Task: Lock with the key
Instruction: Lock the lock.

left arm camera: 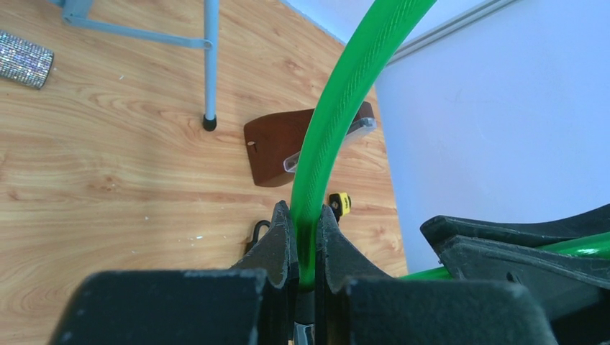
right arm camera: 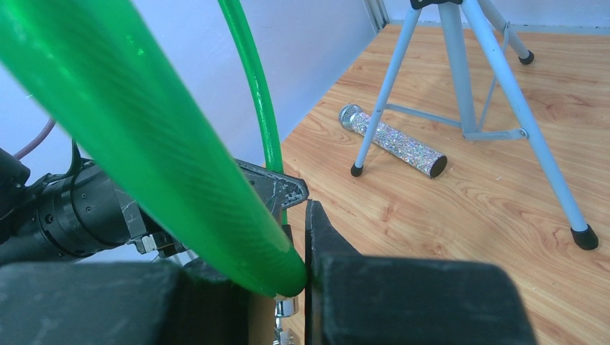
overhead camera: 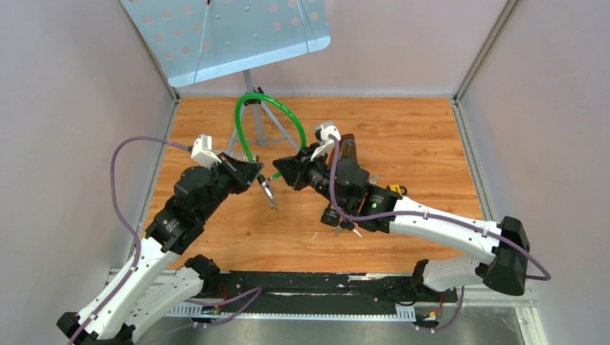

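Note:
A green cable lock (overhead camera: 272, 108) arcs up over the table between my two grippers. My left gripper (overhead camera: 253, 172) is shut on one end of the cable (left arm camera: 334, 115); its jaws pinch it just above a dark end piece. My right gripper (overhead camera: 282, 169) is shut on the cable's other end (right arm camera: 151, 151), where a metal pin (right arm camera: 286, 307) sticks out below. The two gripper tips face each other a short gap apart. A small bunch of keys (overhead camera: 269, 192) lies on the table under my right arm. I cannot tell whether a key sits in the lock.
A grey-blue stand on a tripod (overhead camera: 252, 86) stands at the back, its legs (right arm camera: 460, 79) near the cable. A glittery cylinder (right arm camera: 394, 140) lies by the tripod. A brown case (overhead camera: 349, 147), a yellow item (overhead camera: 394, 189) and dark bits (overhead camera: 342, 226) lie under the right arm.

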Controlling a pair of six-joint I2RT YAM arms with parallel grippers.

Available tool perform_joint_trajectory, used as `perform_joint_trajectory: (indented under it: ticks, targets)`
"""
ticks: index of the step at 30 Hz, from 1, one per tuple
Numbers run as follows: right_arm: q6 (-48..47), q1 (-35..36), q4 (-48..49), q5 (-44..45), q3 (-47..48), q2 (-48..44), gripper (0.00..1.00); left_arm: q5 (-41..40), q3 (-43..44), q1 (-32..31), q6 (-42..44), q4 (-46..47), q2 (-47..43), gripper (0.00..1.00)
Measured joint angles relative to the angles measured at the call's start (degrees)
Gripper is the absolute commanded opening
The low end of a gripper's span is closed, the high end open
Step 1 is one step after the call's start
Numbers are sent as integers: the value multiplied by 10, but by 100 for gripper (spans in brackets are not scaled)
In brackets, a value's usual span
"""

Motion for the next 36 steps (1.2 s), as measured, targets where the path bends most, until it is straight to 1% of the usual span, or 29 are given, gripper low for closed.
perform_joint_trajectory:
  ticks: [9,16,25,30,36]
  targets:
    - [-2,10,1,1,-9,-8,0,-17,0,0,0,-1,0,0]
    - [-9,14,0,6,-10,-10,0,-11,0,0,-6,3,-3,0]
    - [-34,25,8,36,-8,12,0,-6,-15,1,-17,2,-15,0]
    - [-85,48,25,63,0,36,0,-8,-33,5,-36,-2,-21,0]
    - [-200,96,78,106,10,74,0,-7,-39,8,-82,-22,-14,0]
